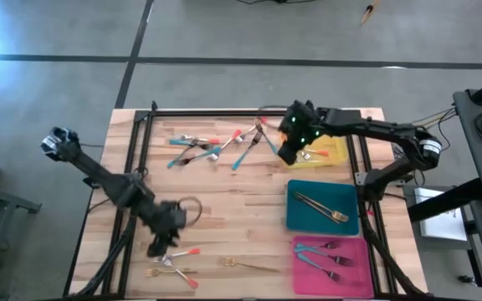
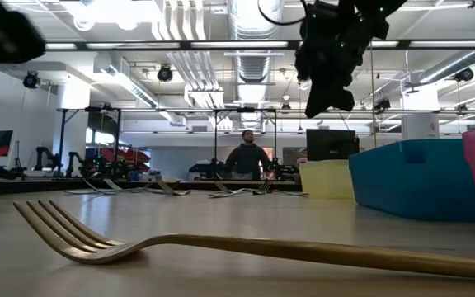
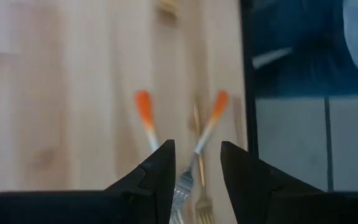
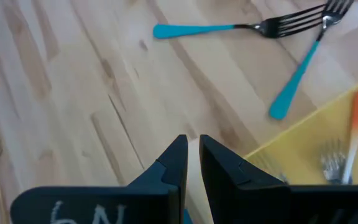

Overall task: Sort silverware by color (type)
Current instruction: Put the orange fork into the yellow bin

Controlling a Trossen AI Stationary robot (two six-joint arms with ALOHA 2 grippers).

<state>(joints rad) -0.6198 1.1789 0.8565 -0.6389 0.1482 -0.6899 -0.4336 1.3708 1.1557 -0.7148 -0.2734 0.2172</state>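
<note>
Two arms at work over a light wooden slatted table (image 1: 224, 209). Left gripper (image 1: 159, 244) sits lower left of the high view, just above a small group of red-orange-handled forks (image 1: 178, 255). In the left wrist view its fingers (image 3: 157, 177) are parted, nothing between them; two orange handles (image 3: 143, 112) run roughly along the view axis, diverging into a V with the silver heads toward the fingers.

Right gripper (image 1: 289, 150) is upper centre-right, at the left edge of the flat yellow rectangular tray (image 1: 331, 155). Fingers (image 4: 178, 163) nearly closed w/ a thin gap, empty. Orange-handled pieces lie in the yellow tray.

Silverware positions, high view:
- Mixed teal- and orange-handled pile (image 1: 216, 144), upper centre; axes vary. Right wrist view: two teal-handled forks (image 4: 229, 28) w/ heads crossing, one approx. horizontal, one diagonal.
- Gold-toned all-metal forks (image 1: 320, 206) in the teal tray (image 1: 295, 219), axis diagonal, upper left to lower right.
- Teal-handled forks (image 1: 318, 257) in the pink tray (image 1: 362, 280), approx. diagonal.
- Loose gold fork (image 1: 248, 264), bottom centre, axis approx. horizontal, tines left.
</note>
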